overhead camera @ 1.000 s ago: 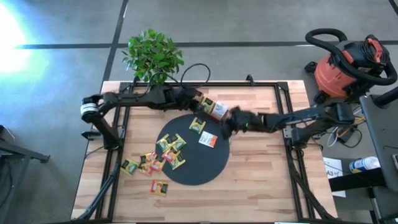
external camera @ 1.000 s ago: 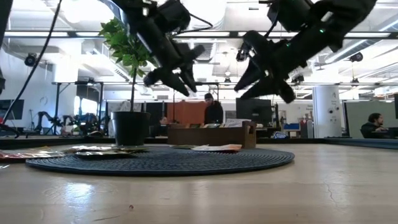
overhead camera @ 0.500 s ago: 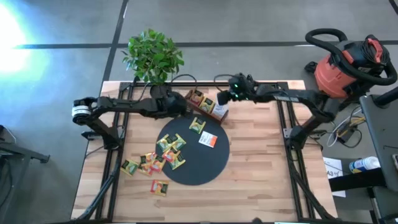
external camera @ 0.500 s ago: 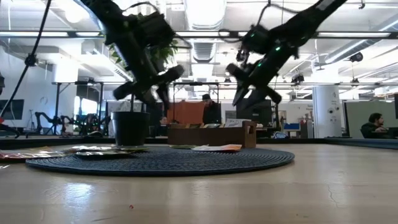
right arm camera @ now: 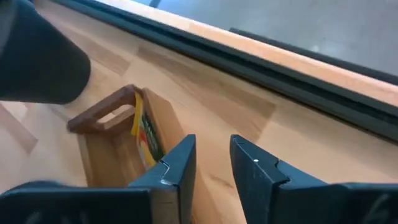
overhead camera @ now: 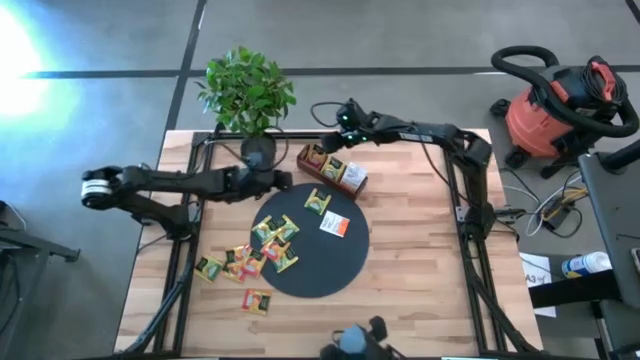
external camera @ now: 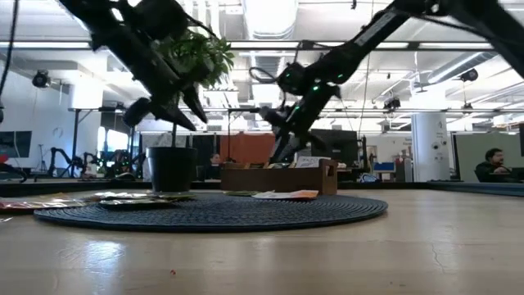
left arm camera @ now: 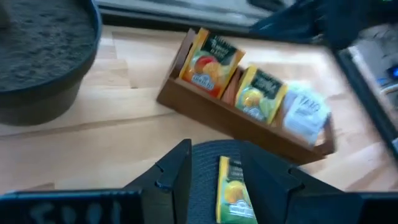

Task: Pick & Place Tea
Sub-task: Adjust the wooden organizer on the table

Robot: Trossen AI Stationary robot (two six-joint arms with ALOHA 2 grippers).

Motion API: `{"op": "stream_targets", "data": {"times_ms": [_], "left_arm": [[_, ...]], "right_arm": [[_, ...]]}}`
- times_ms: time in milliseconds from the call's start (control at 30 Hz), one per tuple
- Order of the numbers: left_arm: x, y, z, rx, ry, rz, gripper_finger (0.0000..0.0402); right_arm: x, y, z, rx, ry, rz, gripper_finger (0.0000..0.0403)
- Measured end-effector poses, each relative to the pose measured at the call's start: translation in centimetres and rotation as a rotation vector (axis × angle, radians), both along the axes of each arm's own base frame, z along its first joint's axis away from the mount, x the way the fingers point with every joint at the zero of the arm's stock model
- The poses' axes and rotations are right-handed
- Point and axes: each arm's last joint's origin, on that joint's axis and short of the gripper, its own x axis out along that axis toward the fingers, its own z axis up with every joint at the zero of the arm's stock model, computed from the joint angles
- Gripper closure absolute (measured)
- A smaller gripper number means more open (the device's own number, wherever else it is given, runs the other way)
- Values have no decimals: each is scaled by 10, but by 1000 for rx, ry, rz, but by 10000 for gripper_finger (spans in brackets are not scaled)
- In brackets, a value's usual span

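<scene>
The printing on the tea sachets (left arm camera: 209,57) in the wooden tray (left arm camera: 205,118) is too blurred to read. No other lettering can be read except "A3" on the white sheet at the right of the table.

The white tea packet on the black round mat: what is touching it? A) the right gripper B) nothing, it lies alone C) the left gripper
B: the white tea packet lies by itself on the black mat, both grippers away near the wooden tray.
</scene>
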Motion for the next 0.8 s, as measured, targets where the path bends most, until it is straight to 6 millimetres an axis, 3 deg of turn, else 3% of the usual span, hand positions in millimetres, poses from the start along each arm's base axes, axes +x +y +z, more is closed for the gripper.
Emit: {"op": "stream_targets", "data": {"times_ms": [267,500,800], "left_arm": [[-22,-23,6,36,-75,9,289],[-27,-29,12,64,-92,-5,289],[-28,-29,13,100,-67,-26,289]], "right_arm": [[39,-26,-17,56,61,52,328],[58,-42,-29,91,65,95,335],[82,-32,-34,216,34,300,335]]}}
